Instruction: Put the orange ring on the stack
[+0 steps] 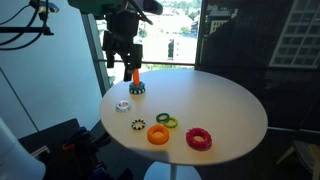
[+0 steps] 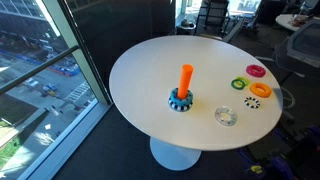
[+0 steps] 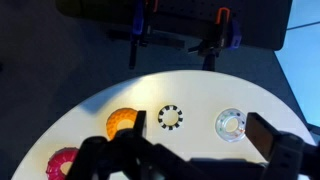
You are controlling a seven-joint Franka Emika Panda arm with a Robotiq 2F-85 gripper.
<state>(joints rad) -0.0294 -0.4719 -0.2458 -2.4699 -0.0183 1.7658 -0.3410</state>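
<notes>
The orange ring lies flat near the front of the round white table. It also shows in an exterior view and in the wrist view. The stack is an upright orange peg on a teal toothed base; it stands at the table's far edge and shows in both exterior views. It is out of the wrist view. My gripper hangs open and empty high above the table, away from the stack. In the wrist view the open jaws frame the small black-and-white ring, with the orange ring by the left finger.
A red-pink ring, a green-yellow ring, a small black-and-white ring and a pale blue ring lie loose on the table. Windows run along the table's far side. Clamped stands stand beyond the table edge.
</notes>
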